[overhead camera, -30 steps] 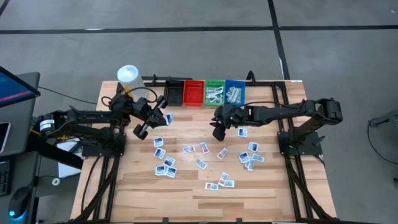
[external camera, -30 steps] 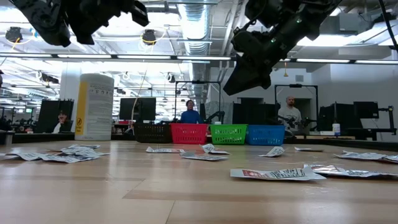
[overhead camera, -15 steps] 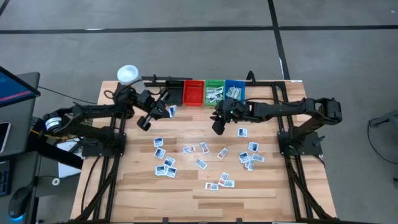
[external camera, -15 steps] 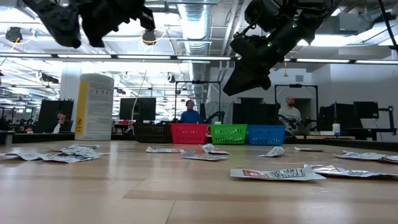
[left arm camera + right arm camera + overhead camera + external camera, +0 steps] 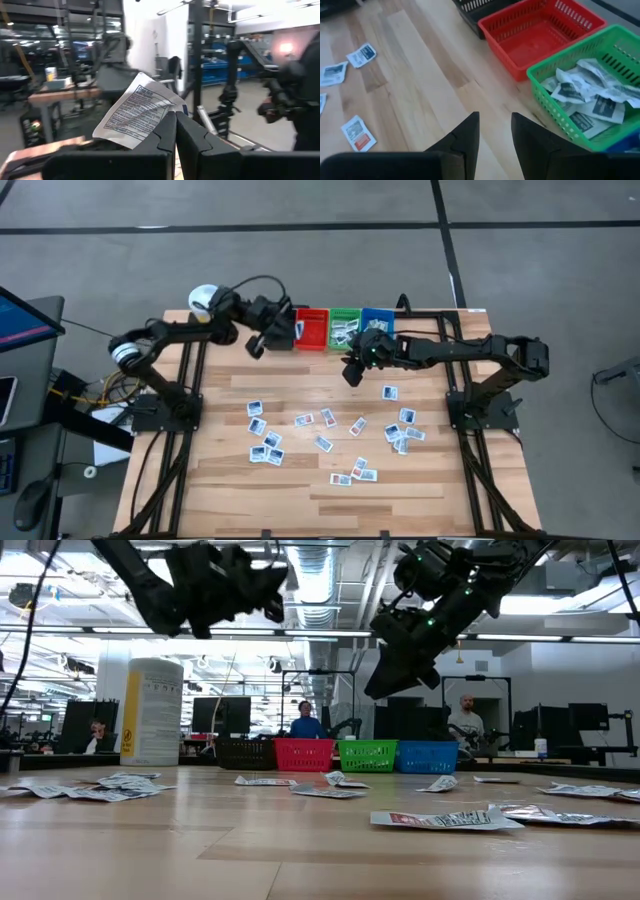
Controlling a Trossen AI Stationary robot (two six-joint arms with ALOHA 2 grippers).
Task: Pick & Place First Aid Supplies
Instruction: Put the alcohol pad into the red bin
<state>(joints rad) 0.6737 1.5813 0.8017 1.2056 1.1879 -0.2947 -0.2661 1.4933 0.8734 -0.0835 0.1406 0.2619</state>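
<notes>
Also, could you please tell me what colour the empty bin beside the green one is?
Red bin, clearest in the right wrist view.

Bare planks [image 5: 300,385] between the four bins [image 5: 328,329] and the scattered packets [image 5: 322,432]; yellow bottle [image 5: 204,299] at the far-left corner.

The flat white paper packet [image 5: 135,112] seen in the left wrist view carries a boxed block of dark print in fine lines, but no word of it can be made out. Print on the tall white and yellow bottle [image 5: 151,712] is likewise illegible.
</notes>
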